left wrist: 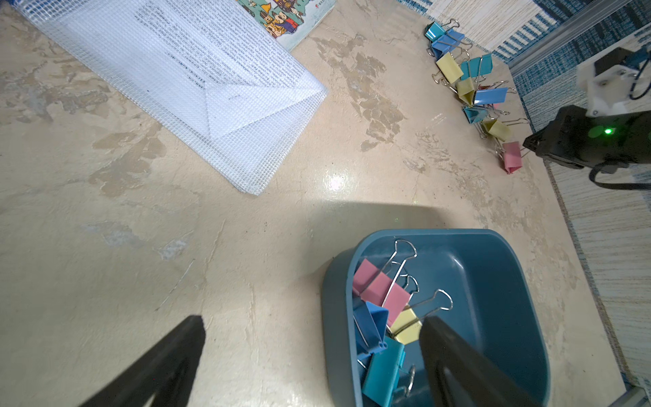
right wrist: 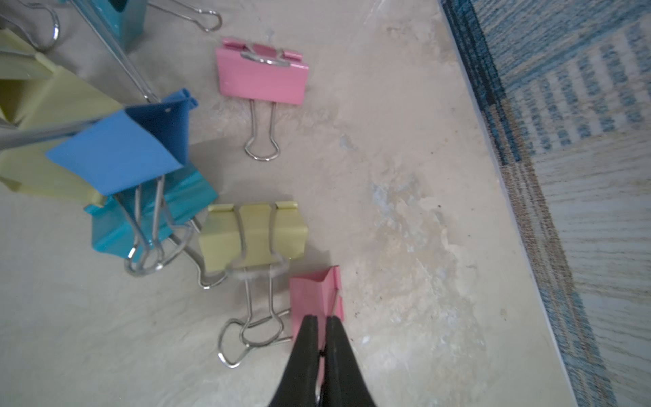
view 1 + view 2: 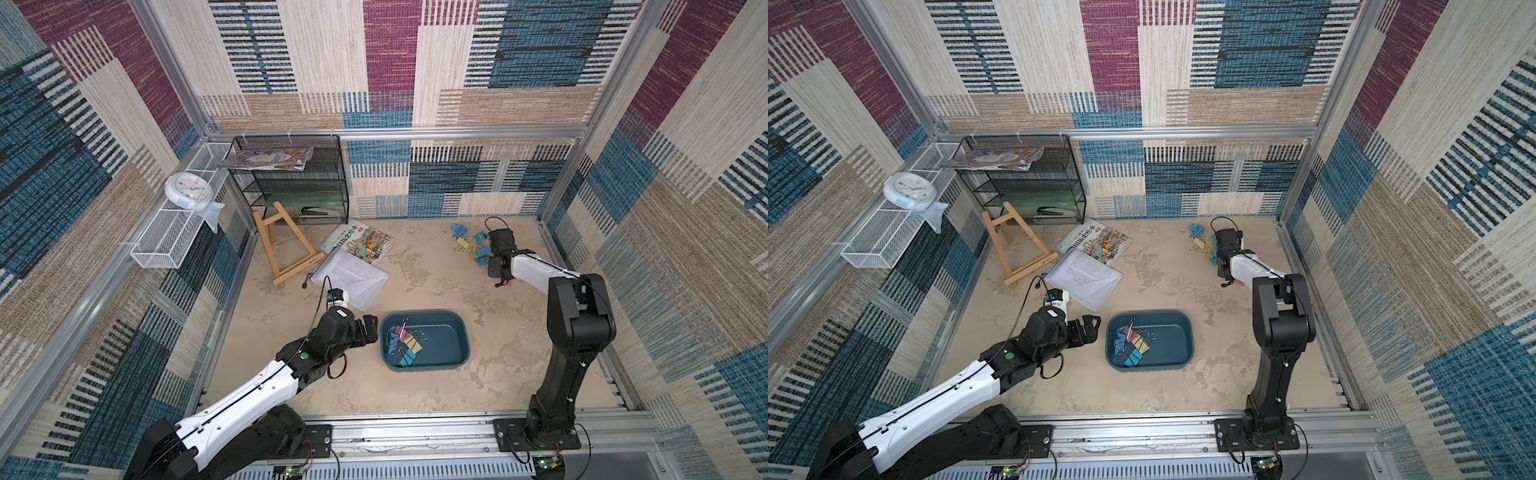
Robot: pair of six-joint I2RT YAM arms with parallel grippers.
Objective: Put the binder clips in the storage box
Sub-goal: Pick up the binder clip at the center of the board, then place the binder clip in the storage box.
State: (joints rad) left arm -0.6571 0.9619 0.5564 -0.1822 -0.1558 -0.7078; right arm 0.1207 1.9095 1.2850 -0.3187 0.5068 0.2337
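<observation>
1. Your table (image 3: pixel 415 395) was flat and beige, with rough, patchy marks.
2. The storage box (image 3: pixel 446 345) sat on the table near the middle front. It was a shallow tub of smooth dark blue plastic with round corners. Its long side ran left to right in both top views.
3. Your left gripper (image 1: pixel 313 327) was wide open just beside the box's left end, and it held nothing.
4. Your right gripper (image 2: pixel 321 319) was pinched shut on a pink clip (image 2: pixel 315 292) near the far right corner.
5. Some binder clips (image 3: pixel 405 347) lay heaped in the box's left half. The loose clips (image 3: pixel 467 245) made a crooked line on the table, running from the back wall toward the right arm. They were folded metal in blue, yellow, pink and teal, with shiny wire loops.
6. The pink clip's long side pointed straight out past the black fingertips.
</observation>
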